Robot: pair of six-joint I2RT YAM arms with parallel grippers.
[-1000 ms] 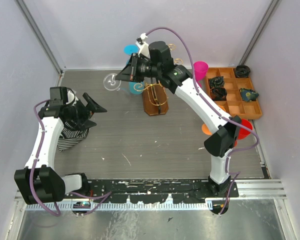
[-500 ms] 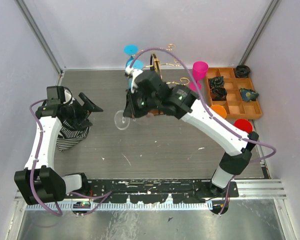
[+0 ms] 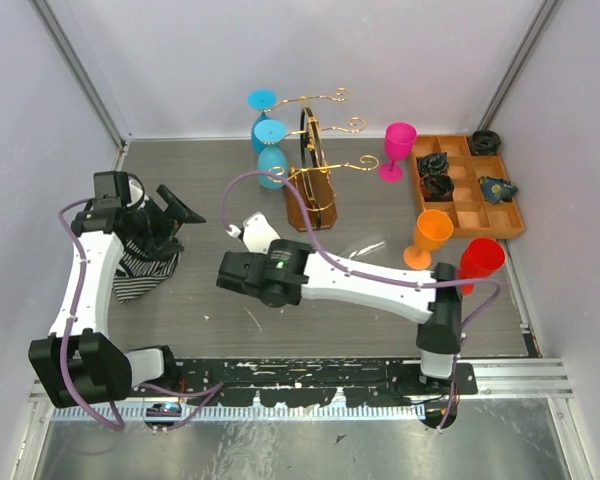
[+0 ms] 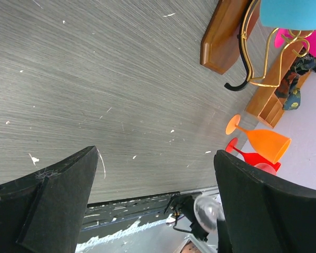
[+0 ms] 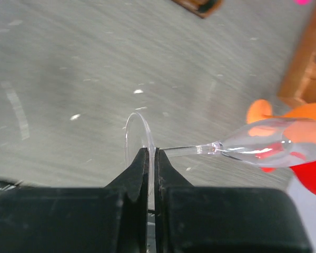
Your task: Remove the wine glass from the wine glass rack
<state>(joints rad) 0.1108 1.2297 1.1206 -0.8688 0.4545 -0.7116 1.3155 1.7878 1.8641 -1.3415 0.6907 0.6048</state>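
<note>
A clear wine glass [image 5: 268, 145] lies sideways in the air, well above the grey table. My right gripper [image 5: 151, 150] is shut on the rim of its round foot [image 5: 134, 134], and the bowl points right, toward the orange and red glasses. From above, only glints of this glass [image 3: 365, 247] show beside the right forearm. The wine glass rack [image 3: 315, 160], gold wire on a brown wooden base, stands at the back with blue glasses [image 3: 271, 166] hanging on its left arms. My left gripper [image 3: 188, 230] [image 4: 155, 153] is open at the left, holding nothing.
A pink glass [image 3: 399, 141] stands right of the rack. An orange glass [image 3: 432, 230] and a red glass [image 3: 480, 258] stand at the right, in front of the orange-brown compartment tray [image 3: 475, 210]. A black-and-white striped cloth [image 3: 145, 268] lies under the left arm.
My right arm has swung down and forward from the rack to the middle of the table, carrying the clear glass with it. The left arm has barely moved.
</note>
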